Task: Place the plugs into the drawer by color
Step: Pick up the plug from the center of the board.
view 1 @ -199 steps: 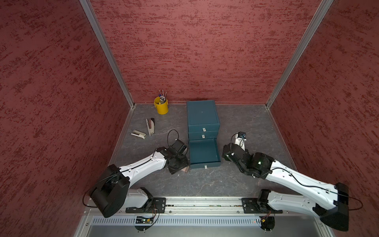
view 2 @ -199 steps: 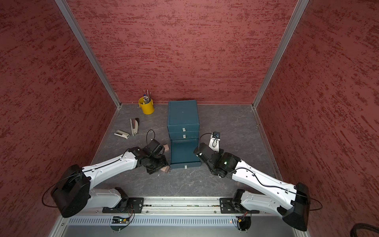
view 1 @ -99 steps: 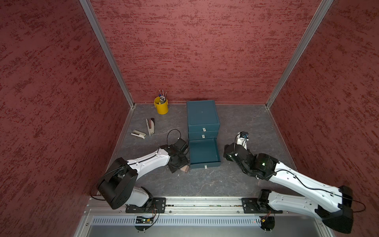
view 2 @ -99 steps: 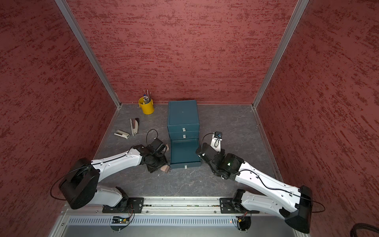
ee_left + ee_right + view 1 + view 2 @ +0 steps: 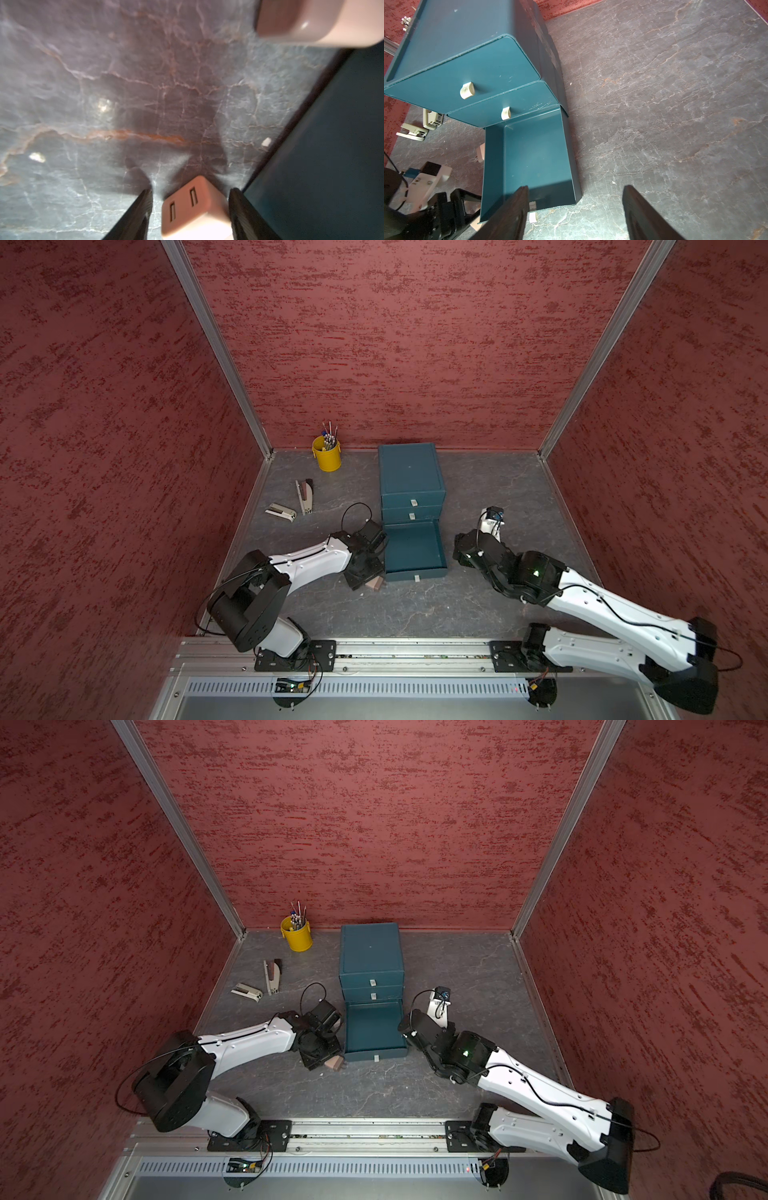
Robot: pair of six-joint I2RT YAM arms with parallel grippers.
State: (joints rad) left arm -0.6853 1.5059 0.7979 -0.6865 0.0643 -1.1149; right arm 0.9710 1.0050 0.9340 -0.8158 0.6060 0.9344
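Note:
A pinkish-tan plug (image 5: 195,207) lies on the grey floor by the open drawer's left front corner, seen in both top views (image 5: 375,583) (image 5: 335,1063). My left gripper (image 5: 191,190) is open and straddles it: one finger (image 5: 239,205) touches it, while a gap shows at the other finger (image 5: 141,207). A second pinkish-tan plug (image 5: 311,20) rests against the drawer's left wall (image 5: 480,153). The teal bottom drawer (image 5: 415,573) (image 5: 376,1052) (image 5: 529,155) is pulled out and holds nothing. My right gripper (image 5: 575,187) (image 5: 459,547) is open over the drawer's right front corner, holding nothing.
The teal cabinet (image 5: 409,472) has its two upper drawers shut. Two staplers (image 5: 281,512) (image 5: 305,495) and a yellow cup of pens (image 5: 327,456) stand at the back left. Red walls enclose the grey floor (image 5: 415,614) on three sides.
My left gripper's jaws have narrowed around the pinkish-tan plug, and the left arm's elbow has swung to the right. The right arm has shifted slightly.

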